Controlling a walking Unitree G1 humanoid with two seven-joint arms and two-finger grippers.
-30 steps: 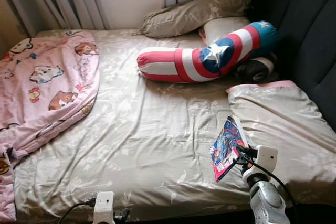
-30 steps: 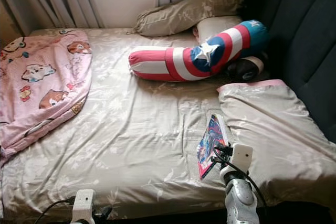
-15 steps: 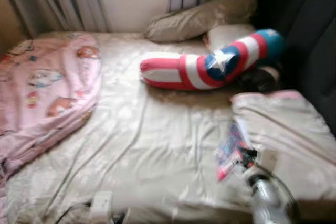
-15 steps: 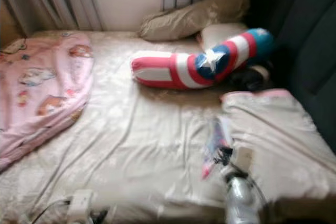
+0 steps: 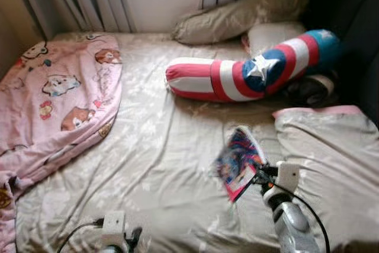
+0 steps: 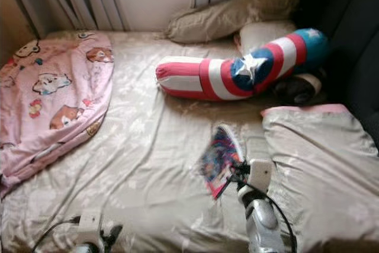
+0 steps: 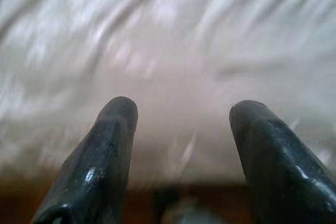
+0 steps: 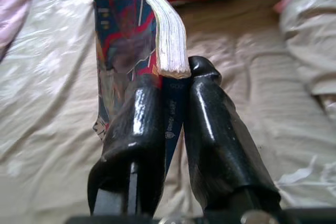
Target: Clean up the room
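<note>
One comic book (image 8: 137,35) is clamped edge-on in the right pincer (image 8: 176,114), as seen in its wrist view. The left pincer (image 7: 181,129) is held open and empty over the bed (image 5: 160,164). Three pillows are counted by the eye views.

Pink cartoon-print blanket (image 5: 56,99); red-white-blue bolster (image 5: 249,75) (white star); beige floral sheet (image 5: 166,170).

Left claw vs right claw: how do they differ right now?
The left claw is open with nothing between its fingers; the right claw is shut on the comic book. The left claw sits low at the near edge of the bed, over bare sheet; the right claw is further over the mattress, beside the grey pillow, holding the book up off the sheet. Both have two long black fingers.
</note>
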